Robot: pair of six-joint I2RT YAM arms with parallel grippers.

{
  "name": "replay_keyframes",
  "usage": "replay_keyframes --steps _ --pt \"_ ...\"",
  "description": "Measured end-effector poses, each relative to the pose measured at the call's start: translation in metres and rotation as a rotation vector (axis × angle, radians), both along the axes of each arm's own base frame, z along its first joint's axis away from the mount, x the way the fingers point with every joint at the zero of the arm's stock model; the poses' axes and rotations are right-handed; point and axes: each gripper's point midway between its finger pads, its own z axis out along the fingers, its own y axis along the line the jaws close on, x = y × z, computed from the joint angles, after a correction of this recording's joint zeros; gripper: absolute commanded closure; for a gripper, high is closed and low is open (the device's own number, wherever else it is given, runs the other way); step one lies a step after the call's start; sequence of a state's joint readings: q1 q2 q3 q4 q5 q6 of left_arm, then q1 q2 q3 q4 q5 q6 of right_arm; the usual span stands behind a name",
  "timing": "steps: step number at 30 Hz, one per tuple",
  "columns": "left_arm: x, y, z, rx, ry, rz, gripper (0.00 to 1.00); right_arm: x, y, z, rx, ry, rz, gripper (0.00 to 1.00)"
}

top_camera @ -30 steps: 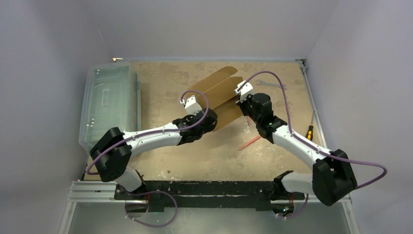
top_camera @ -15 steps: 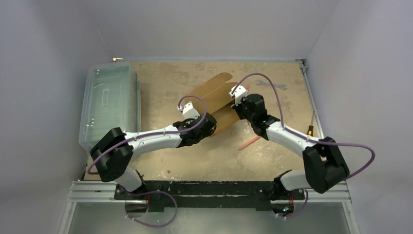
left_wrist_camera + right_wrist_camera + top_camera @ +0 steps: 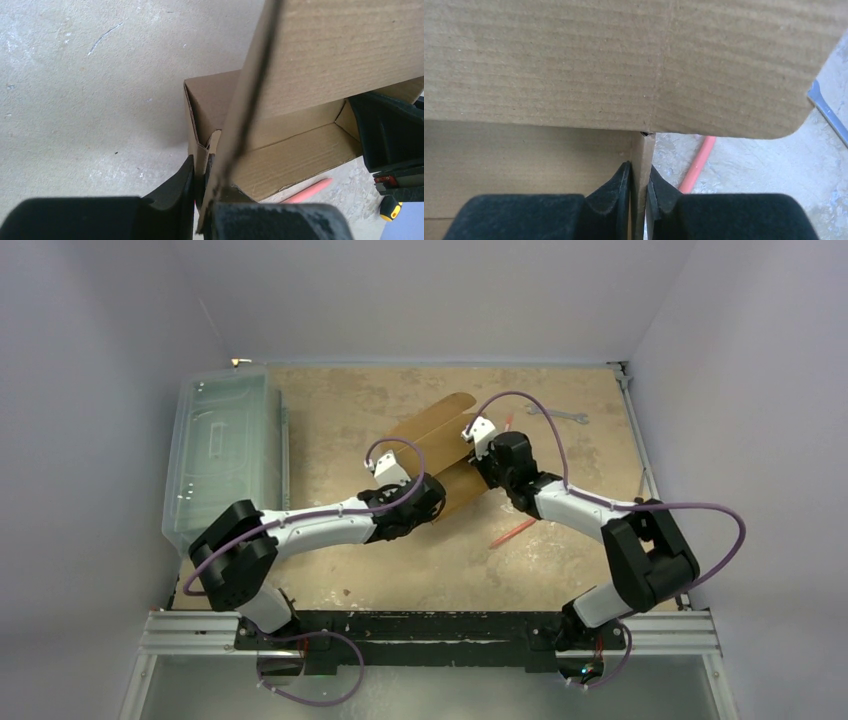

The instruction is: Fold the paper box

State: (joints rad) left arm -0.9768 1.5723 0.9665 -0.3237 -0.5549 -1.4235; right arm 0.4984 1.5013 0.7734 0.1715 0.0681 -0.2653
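Bin (image 3: 225, 455): clear plastic, long and rectangular, at the box's 9 o'clock, well apart.
Table (image 3: 340, 410): sandy, speckled, scuffed.
Left arm (image 3: 320, 520): mine, reaching low toward 2 o'clock, elbow sharply bent.
Left pincer (image 3: 202, 172): clamped tight on a thin upright wall at a corner of the box.
Box (image 3: 440, 425): brown corrugated cardboard, finely ribbed, lying mid-table and slanting from 7 to 1 o'clock; walls raised around an open tray, and a lid flap with rounded corners tilted above it.
Right pincer (image 3: 640, 175): black fingers on either side of an end wall; I cannot tell whether they press.
Right arm (image 3: 580, 505): elbow sharply bent, forearm reaching toward 10 o'clock.
Red stick (image 3: 512, 532): thin, at the box's 5 o'clock.
Wrench (image 3: 560, 415): flat metal, at the box's 2 o'clock.
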Motion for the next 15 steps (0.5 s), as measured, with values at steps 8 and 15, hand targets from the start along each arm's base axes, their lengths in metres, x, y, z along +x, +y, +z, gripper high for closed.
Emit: replay_keyframes --steps 8,15 --pt "0.0 0.0 -0.0067 0.004 0.01 0.016 1.0 0.0029 0.0011 0.0002 -0.02 -0.006 -0.022 1.0" --pt "-0.0015 0.0027 -0.0071 0.026 -0.002 0.023 1.0 0.0012 0.0049 0.0018 -0.032 -0.007 -0.016 0.74"
